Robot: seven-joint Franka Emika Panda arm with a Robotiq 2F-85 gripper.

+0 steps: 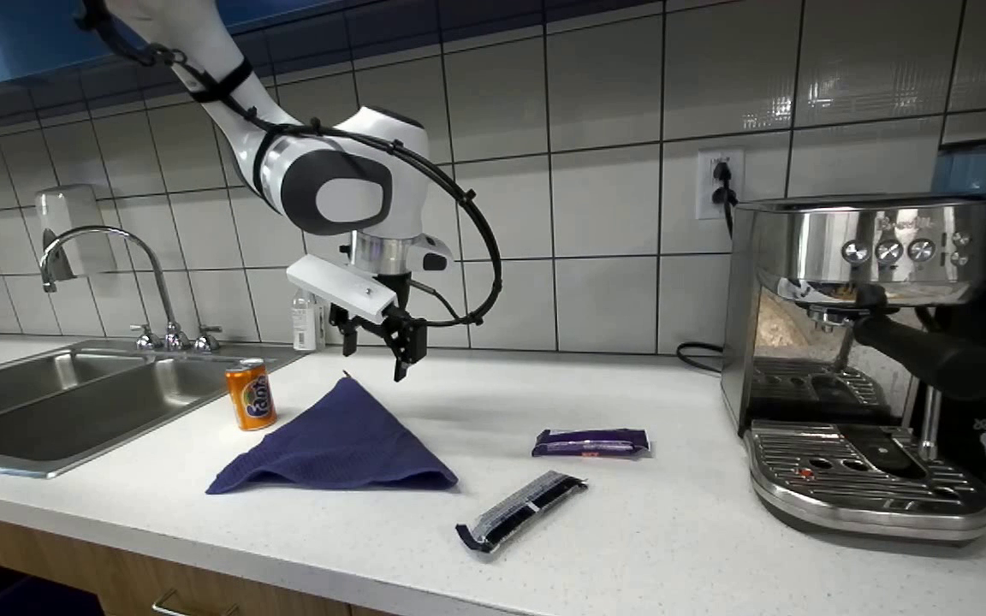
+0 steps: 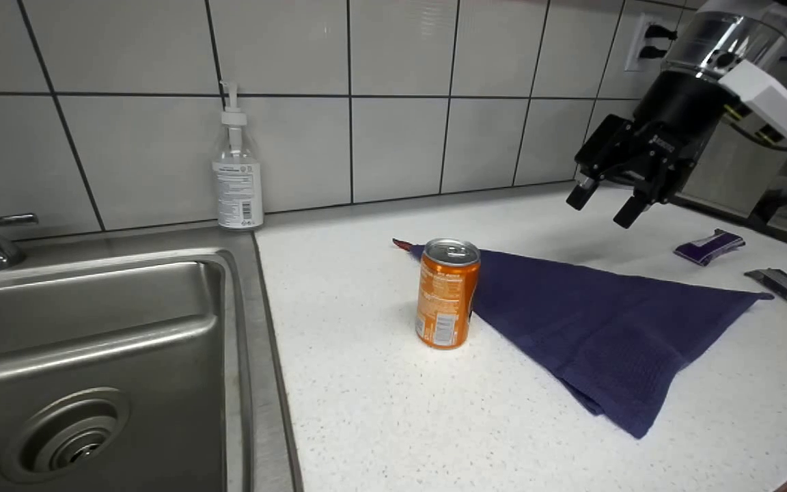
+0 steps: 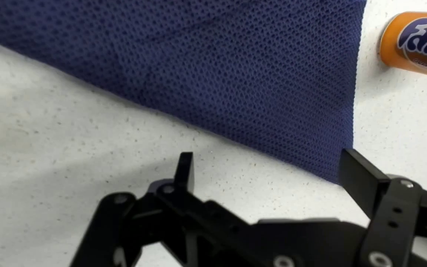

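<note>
My black gripper [image 1: 375, 359] is open and empty, above the counter and just behind a dark blue cloth. It also shows in an exterior view [image 2: 604, 205] and in the wrist view [image 3: 267, 159]. The blue cloth [image 1: 339, 445] lies folded in a rough triangle; it also shows in an exterior view [image 2: 591, 321] and in the wrist view [image 3: 198, 74]. In the wrist view one fingertip overlaps the cloth's corner, with no visible grip on it. An orange Fanta can [image 1: 252, 395] stands upright beside the cloth, also in an exterior view [image 2: 447, 297] and the wrist view [image 3: 419, 44].
A purple wrapped bar [image 1: 591, 442] and a silver-black wrapped bar [image 1: 523, 511] lie on the counter. An espresso machine [image 1: 870, 359] stands beyond them. A steel sink [image 1: 48, 466] is set in the counter past the can. A pump bottle [image 2: 238, 184] stands by the tiled wall.
</note>
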